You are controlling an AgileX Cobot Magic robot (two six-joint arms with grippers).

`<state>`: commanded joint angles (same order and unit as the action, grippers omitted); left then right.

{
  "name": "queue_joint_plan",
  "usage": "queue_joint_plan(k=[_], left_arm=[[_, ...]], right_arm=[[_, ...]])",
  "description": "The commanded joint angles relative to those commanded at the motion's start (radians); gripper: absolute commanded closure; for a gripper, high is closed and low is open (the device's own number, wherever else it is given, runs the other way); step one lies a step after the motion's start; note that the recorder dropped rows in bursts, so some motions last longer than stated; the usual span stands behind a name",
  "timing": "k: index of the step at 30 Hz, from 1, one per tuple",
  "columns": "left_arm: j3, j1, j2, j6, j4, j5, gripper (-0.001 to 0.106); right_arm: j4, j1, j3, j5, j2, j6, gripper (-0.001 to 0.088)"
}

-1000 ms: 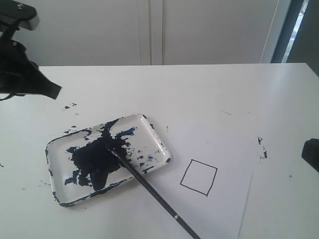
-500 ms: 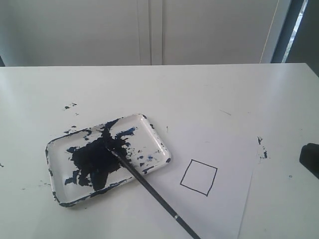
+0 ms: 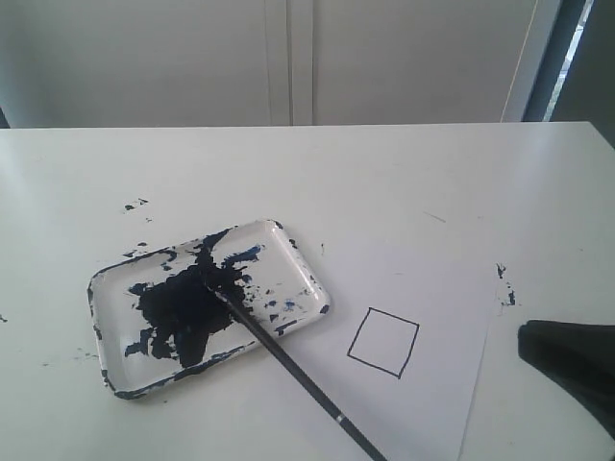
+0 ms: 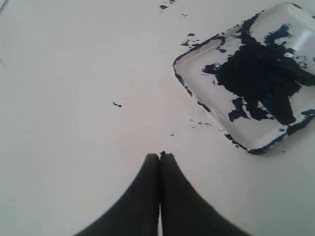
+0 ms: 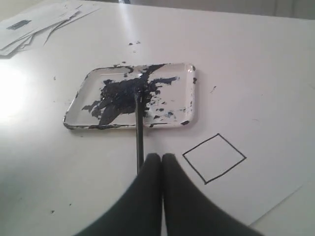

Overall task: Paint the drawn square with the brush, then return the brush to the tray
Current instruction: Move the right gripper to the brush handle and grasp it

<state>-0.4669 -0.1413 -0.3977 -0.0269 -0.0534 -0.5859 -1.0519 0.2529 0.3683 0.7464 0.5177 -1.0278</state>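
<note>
Both jaws closed and empty; brush in the tray.
The left gripper [image 4: 159,156] has its jaws pressed together above bare surface [image 4: 74,98] beside the tray [image 3: 284,242]. The brush [image 3: 288,370] has its tip in the tray's paint, with the handle crossing the rim. The drawn square [image 3: 383,342] lies near the tray. Beyond it, the right gripper [image 5: 161,157] has jaws pressed together, holding nothing.

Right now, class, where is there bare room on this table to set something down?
Free: the wide table stretch between the tray and the wall. Crowded: where the brush runs from tray toward paper, beside the drawn square.
</note>
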Motion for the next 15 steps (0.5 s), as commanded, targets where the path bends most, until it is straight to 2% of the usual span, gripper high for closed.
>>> queue_joint_plan(k=[2, 4, 10, 12, 13, 15], left_arm=[[0.000, 0.000, 0.000, -0.101, -0.088, 0.023, 0.105], [0.000, 0.000, 0.000, -0.187, -0.159, 0.030, 0.105], [0.009, 0.000, 0.000, -0.261, -0.232, 0.016, 0.105], [0.023, 0.000, 0.000, -0.261, -0.241, 0.026, 0.105], [0.027, 0.000, 0.000, -0.261, -0.250, 0.026, 0.105], [0.027, 0.000, 0.000, -0.261, -0.250, 0.026, 0.105]], right_arm=[[-0.065, 0.000, 0.025, 0.021, 0.084, -0.074, 0.0868], [-0.071, 0.002, 0.054, 0.048, 0.162, -0.098, 0.0868], [-0.072, 0.065, 0.137, 0.085, 0.414, -0.125, 0.0868], [-0.072, 0.134, 0.170, 0.094, 0.522, -0.153, 0.0868], [-0.057, 0.199, 0.196, 0.058, 0.582, -0.153, 0.0868], [0.045, 0.264, 0.238, -0.039, 0.625, -0.136, 0.0868]])
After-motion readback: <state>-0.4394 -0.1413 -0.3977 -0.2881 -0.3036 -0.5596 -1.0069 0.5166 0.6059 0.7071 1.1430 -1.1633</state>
